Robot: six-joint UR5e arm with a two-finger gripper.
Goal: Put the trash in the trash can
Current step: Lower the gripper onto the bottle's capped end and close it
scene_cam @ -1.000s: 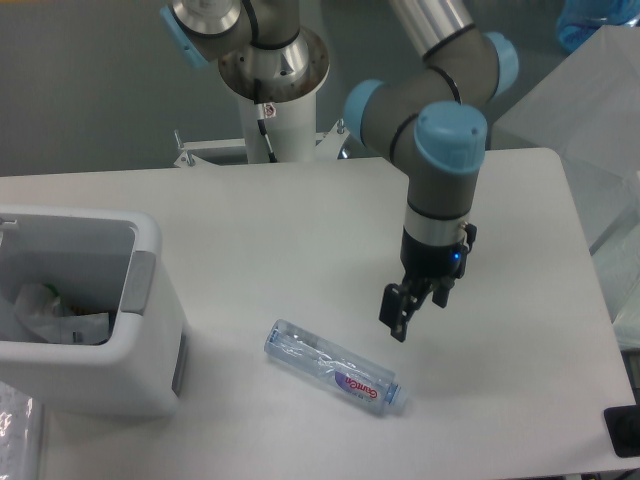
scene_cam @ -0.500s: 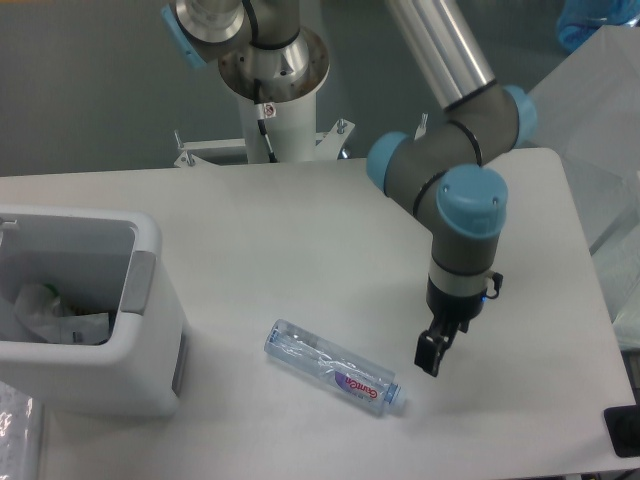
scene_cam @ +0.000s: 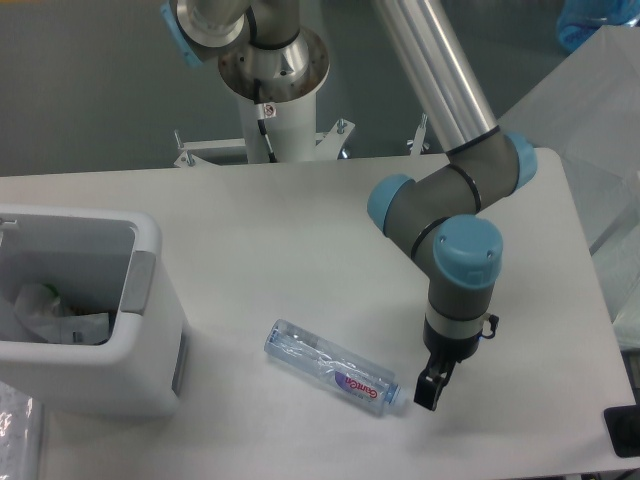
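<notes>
A clear plastic bottle (scene_cam: 335,368) with a purple-red label lies on its side on the white table, cap end pointing right and toward the front. My gripper (scene_cam: 428,390) hangs low just to the right of that cap end, fingers pointing down and seen almost edge-on; they look open and hold nothing. The white trash can (scene_cam: 150,262) with a grey side panel stands at the left edge. Crumpled white plastic, the wrapper (scene_cam: 72,325), lies inside it.
The arm's base column (scene_cam: 272,75) rises behind the table's far edge. Translucent plastic sheeting (scene_cam: 600,130) covers something at the right. A black object (scene_cam: 623,430) sits at the table's front right corner.
The gripper has swung right and toward the front, dropped lower, and turned at the wrist; it now sits beside the bottle's cap end. The bottle has not moved.
</notes>
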